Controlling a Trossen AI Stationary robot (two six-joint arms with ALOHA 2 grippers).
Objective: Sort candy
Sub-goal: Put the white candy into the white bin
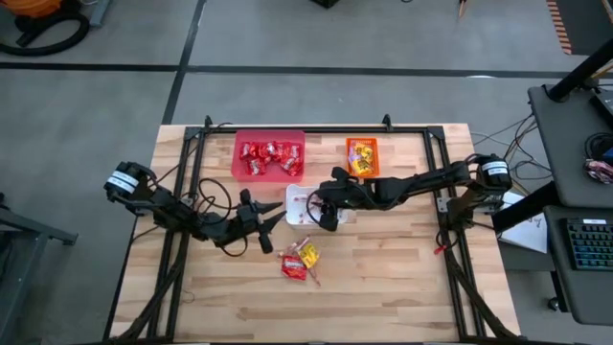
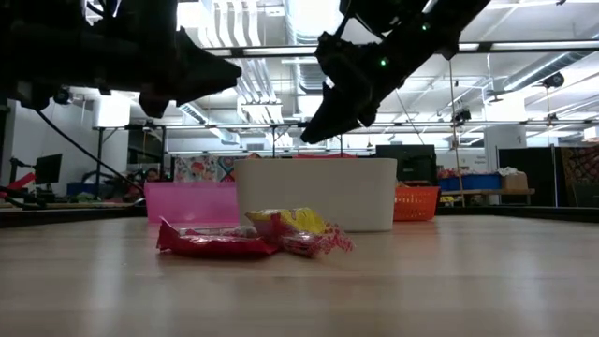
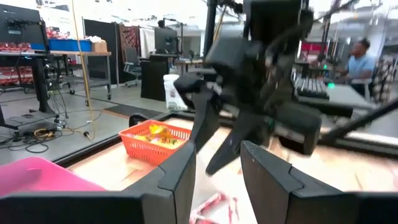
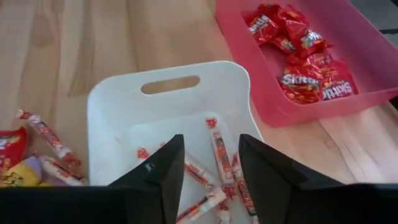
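Note:
Loose candy lies on the table's middle: a red packet (image 1: pixel 292 268), a yellow packet (image 1: pixel 308 255) and thin red-and-white sticks (image 4: pixel 48 135). More sticks (image 4: pixel 219 149) lie in the white bin (image 4: pixel 118 93). Red packets (image 1: pixel 270 156) fill the pink-red bin (image 1: pixel 297 139). Yellow-orange packets (image 1: pixel 362 157) lie in the orange bin (image 1: pixel 362 142). My right gripper (image 4: pixel 211 168) hangs open above the white bin, with nothing between its fingers. My left gripper (image 1: pixel 262 234) stands open and holds nothing, to the left of the white bin and above the table, just left of the loose candy.
A black frame (image 1: pixel 316 129) runs around the table's working area. The three bins stand in the far half. The near half of the wooden top (image 1: pixel 383 297) holds only the small candy pile. A person (image 3: pixel 360 59) sits beyond the table.

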